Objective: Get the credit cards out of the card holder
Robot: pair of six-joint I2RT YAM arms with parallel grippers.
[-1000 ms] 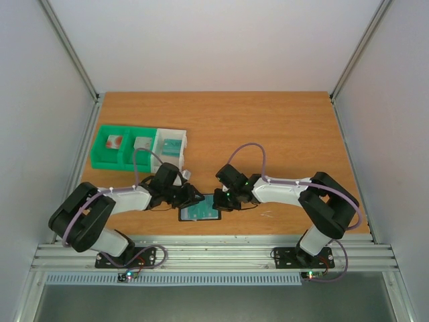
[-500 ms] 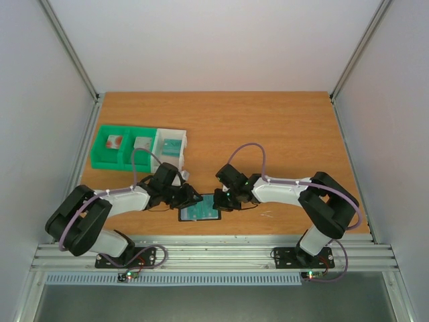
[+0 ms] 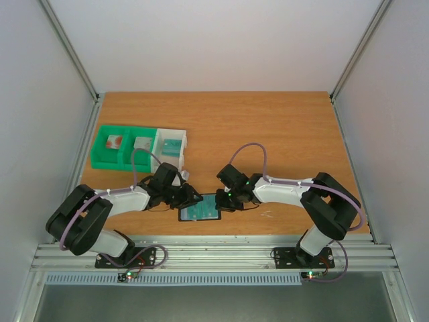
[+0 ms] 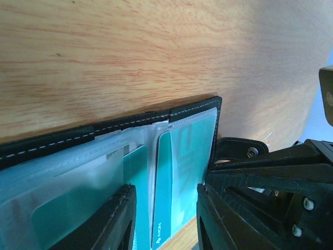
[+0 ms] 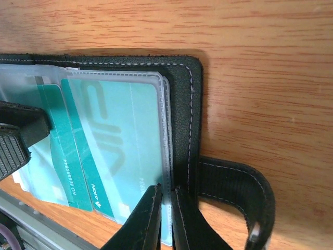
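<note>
You have the card holder [image 3: 200, 209] lying open on the table [image 3: 268, 121] near its front edge, teal credit cards [image 5: 119, 140] inside, left gripper [image 4: 164, 221] spread above them, right gripper [image 5: 166, 221] nearly closed, apparently pinching the clear sleeve [image 5: 162, 130] edge.

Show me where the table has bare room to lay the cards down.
Bare: the far half of the table, right of the trays and beyond both arms. Crowded: near centre, where the left arm and right arm meet over the card holder.

"NO 88880844" on teal credit card [image 5: 53, 151], "AXON" on second teal card [image 5: 122, 151]
</note>
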